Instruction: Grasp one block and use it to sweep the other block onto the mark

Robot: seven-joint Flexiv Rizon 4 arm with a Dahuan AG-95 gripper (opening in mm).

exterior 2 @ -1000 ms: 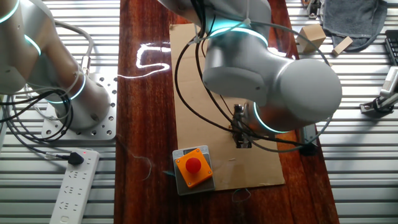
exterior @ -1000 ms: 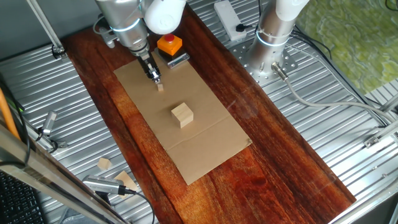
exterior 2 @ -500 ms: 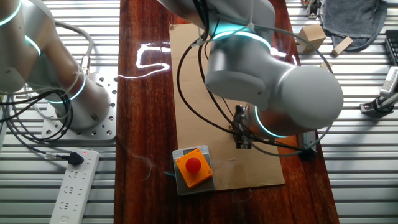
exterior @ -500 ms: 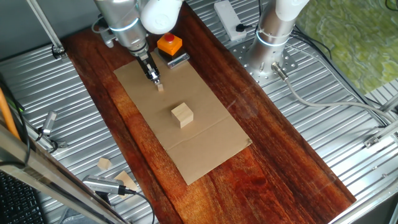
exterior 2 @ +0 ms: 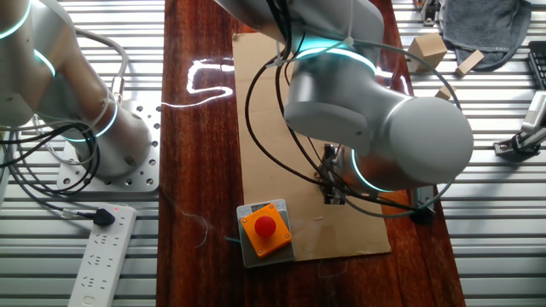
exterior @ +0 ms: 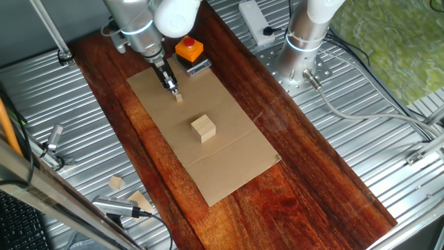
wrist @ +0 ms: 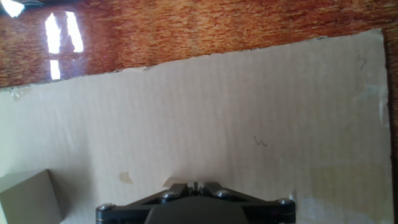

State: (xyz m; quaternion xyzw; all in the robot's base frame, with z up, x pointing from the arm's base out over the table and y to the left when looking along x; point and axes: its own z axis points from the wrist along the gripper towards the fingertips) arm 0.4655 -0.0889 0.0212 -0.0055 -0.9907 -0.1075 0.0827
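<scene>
My gripper (exterior: 173,90) stands at the far part of the cardboard sheet (exterior: 229,149), fingers pointing down. Its jaws are closed beside the tiny tan wooden block (exterior: 179,98), which rests at cardboard level. In the hand view only a sliver of that block (wrist: 169,182) peeks out at the gripper (wrist: 194,185) tips. The bigger pale wooden cube (exterior: 203,128) sits mid-sheet, apart from the gripper; it also shows at the bottom left of the hand view (wrist: 28,196). A faint pencil scribble (wrist: 260,142) marks the cardboard. In the other fixed view the arm hides both blocks.
An orange box with a red button (exterior: 189,48) stands just behind the gripper, also in the other fixed view (exterior 2: 264,228). Wooden scraps (exterior: 116,182) lie on the metal table at the left. A second arm's base (exterior: 303,48) stands at the right. A power strip (exterior 2: 101,256) lies nearby.
The arm's upper body has shifted very slightly. The gripper tips and both blocks have stayed where they were.
</scene>
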